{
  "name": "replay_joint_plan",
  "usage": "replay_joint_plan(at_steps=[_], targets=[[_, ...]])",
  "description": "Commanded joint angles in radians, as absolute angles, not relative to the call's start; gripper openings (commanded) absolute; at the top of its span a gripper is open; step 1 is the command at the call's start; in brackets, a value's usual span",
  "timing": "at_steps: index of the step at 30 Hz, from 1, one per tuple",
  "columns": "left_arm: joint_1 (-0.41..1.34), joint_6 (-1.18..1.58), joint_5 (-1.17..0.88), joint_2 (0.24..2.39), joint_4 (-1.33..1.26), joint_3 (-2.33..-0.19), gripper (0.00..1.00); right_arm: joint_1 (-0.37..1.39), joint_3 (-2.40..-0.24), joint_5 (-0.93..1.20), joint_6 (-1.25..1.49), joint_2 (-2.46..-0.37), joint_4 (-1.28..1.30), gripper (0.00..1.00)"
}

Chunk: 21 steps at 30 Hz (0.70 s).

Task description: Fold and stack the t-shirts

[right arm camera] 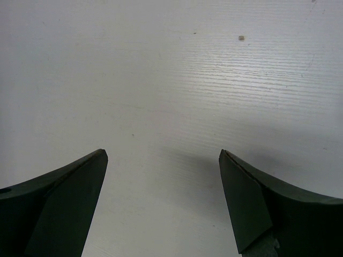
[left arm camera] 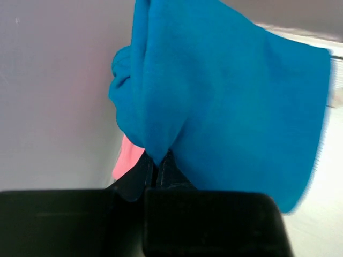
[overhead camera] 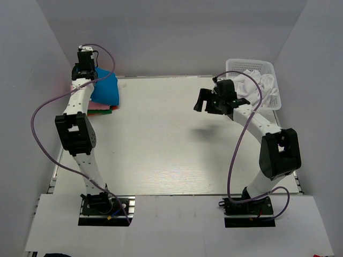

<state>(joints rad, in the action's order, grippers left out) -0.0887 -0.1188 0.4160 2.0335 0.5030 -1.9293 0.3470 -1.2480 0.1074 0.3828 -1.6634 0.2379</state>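
Observation:
My left gripper is shut on a bright blue t-shirt and holds it up at the table's far left corner. In the left wrist view the blue t-shirt hangs from the shut fingers. Under it lies a stack with a pink t-shirt, whose edge also shows in the left wrist view, and green and red edges. My right gripper is open and empty above the bare table. A white t-shirt lies crumpled in the basket.
A white lattice basket stands at the far right corner, just behind my right arm. Grey walls close in the table at the back and both sides.

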Motion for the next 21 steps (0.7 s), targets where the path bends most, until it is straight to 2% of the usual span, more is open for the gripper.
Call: replay_joint_plan(at_steps=[1, 8, 9, 10, 11, 12, 16, 18, 21], targets=[[-0.127, -0.084, 0.491, 2.081, 0.471, -1.968, 0.0, 0.345, -1.304, 0.084, 0.38, -1.669, 0.242, 0.9], [-0.19, -0.026, 0.604, 2.183, 0.44, -2.041, 0.0, 0.347, -1.335, 0.064, 0.38, -1.692, 0.262, 0.9], [-0.19, 0.006, 0.638, 2.212, 0.468, -2.063, 0.07, 0.347, -1.338, 0.06, 0.38, -1.692, 0.271, 0.9], [-0.201, 0.02, 0.652, 2.224, 0.483, -2.084, 0.46, 0.345, -1.335, 0.049, 0.382, -1.692, 0.27, 0.9], [-0.21, 0.029, 0.652, 2.224, 0.506, -2.123, 0.81, 0.347, -1.335, 0.045, 0.382, -1.687, 0.271, 0.9], [-0.21, 0.041, 0.652, 2.238, 0.546, -2.141, 1.0, 0.347, -1.333, 0.04, 0.379, -1.687, 0.273, 0.9], [-0.21, 0.139, 0.652, 2.227, 0.722, -2.223, 1.0, 0.345, -1.324, 0.046, 0.379, -1.666, 0.272, 0.9], [-0.21, 0.19, 0.509, 2.147, 0.735, -2.142, 1.0, 0.347, -1.281, 0.063, 0.377, -1.632, 0.243, 0.9], [-0.186, 0.19, 0.411, 2.031, 0.695, -2.037, 1.0, 0.347, -1.238, 0.087, 0.376, -1.595, 0.213, 0.9]])
